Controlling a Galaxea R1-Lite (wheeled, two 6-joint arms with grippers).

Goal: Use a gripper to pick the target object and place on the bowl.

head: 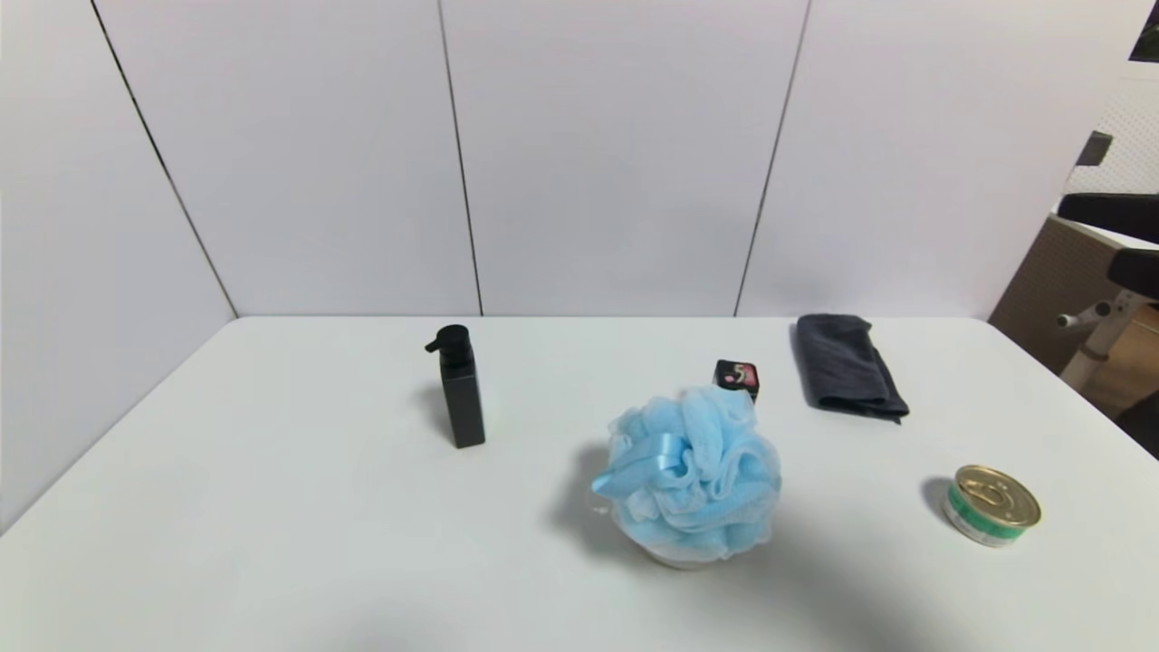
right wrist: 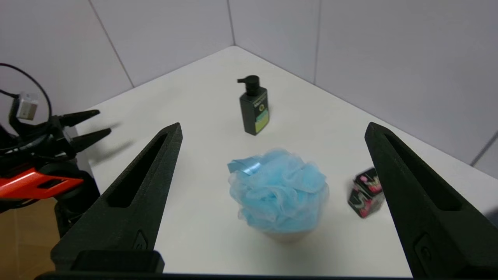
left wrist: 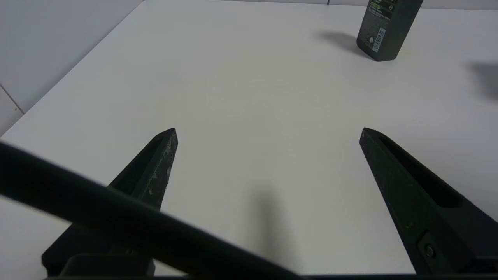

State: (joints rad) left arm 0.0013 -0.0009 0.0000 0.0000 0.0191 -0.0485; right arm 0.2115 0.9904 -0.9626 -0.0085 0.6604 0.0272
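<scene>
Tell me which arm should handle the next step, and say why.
Neither needs to grasp: the blue pouf already sits on the bowl. If it needs adjusting, pick the right gripper, open and aimed at the pouf. The left gripper, also open, faces bare table.

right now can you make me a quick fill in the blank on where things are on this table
1. The blue bath pouf sits on top of the ____.
2. The right gripper is open and holds ____.
3. The lid of the tin can is ____ in colour.
4. The dark grey towel lies ____.

Missing words: bowl; nothing; gold; folded
</scene>
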